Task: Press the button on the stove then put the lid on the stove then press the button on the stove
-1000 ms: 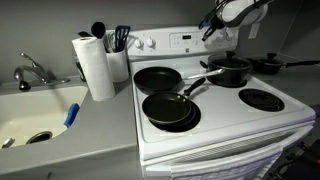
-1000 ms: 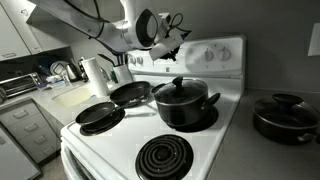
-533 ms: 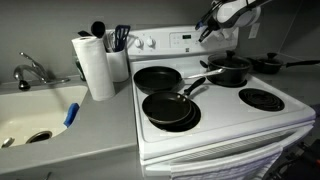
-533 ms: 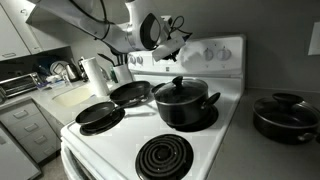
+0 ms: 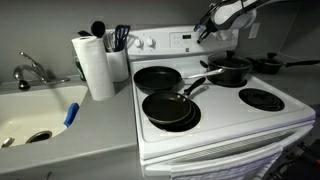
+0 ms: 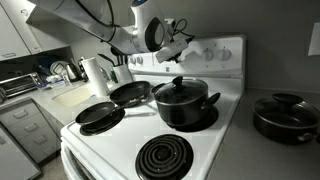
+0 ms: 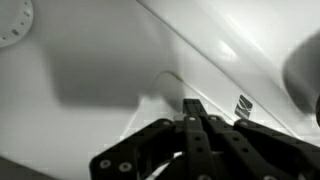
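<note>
The white stove (image 5: pixel 225 108) has four black coil burners and a white back panel (image 5: pixel 182 42); it shows in both exterior views (image 6: pixel 100 150). My gripper (image 5: pixel 203 34) is shut and empty, with its tips right at the back panel beside the central display (image 6: pixel 186 43). In the wrist view the closed fingertips (image 7: pixel 192 104) point at the white panel surface (image 7: pixel 90 60); I cannot tell whether they touch it. A round lid with a dark knob (image 6: pixel 286 101) rests on a dark pot on the counter beside the stove.
Two black frying pans (image 5: pixel 168 108) (image 5: pixel 158 77) sit on the burners nearer the sink. A lidded black pot (image 6: pixel 183 102) sits on a rear burner. A paper towel roll (image 5: pixel 96 65), a utensil holder (image 5: pixel 119 60) and a sink (image 5: pixel 35 112) are beside the stove.
My gripper has moved a little closer to the back panel, toward the central display. The pans, pots and lid have not moved.
</note>
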